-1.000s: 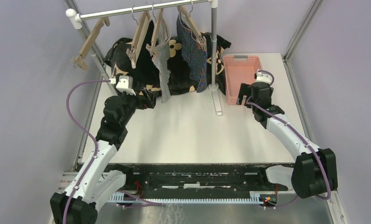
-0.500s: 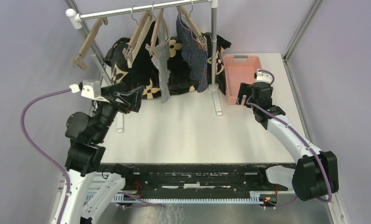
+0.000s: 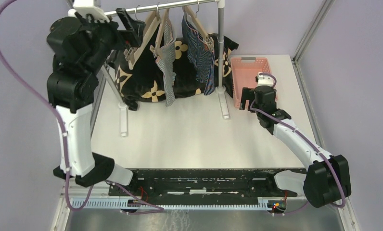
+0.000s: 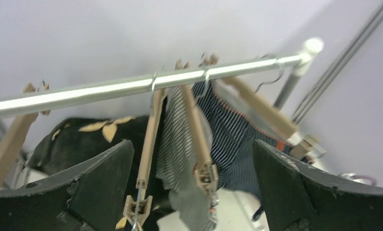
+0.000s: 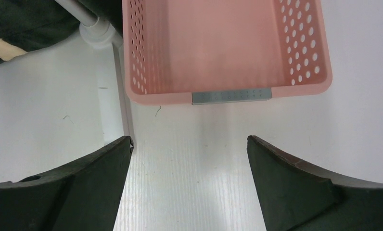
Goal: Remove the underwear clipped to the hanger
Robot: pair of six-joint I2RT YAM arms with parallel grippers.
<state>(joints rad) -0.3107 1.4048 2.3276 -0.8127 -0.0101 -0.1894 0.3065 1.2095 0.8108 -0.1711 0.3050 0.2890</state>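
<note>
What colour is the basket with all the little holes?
The rectangular plastic basket is pale pink. The right wrist view shows it best.

Pink basket (image 5: 302, 53) ahead, fingers (image 5: 59, 192) spread, rack post (image 5: 99, 32) left, dark cloth (image 5: 26, 19), possibly flowered

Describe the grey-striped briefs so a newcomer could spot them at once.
Find the silver rail across the back of the table. Two striped garments hang from wooden hangers on it, before a black flowered cloth. Yours is the left one, the grey-white briefs, pale and fine-striped beside the navy briefs on its right.
</note>
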